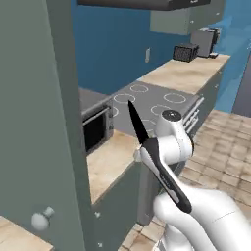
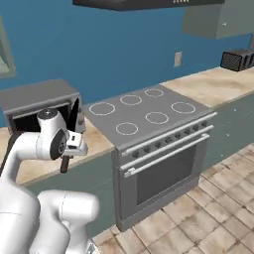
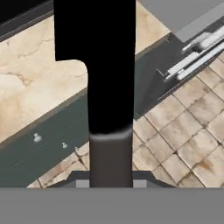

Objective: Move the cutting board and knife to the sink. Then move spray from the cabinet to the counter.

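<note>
The claw (image 2: 69, 149) grips the knife (image 1: 138, 123) roughly level above the tabletop (image 1: 110, 162); carrying it level should prevent slipping.

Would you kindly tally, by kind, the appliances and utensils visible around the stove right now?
Knife, held in the hand: 1
Stove: 1
Grey box oven on the counter: 1
Toaster: 1
Coffee machine: 1
Total: 5
</note>
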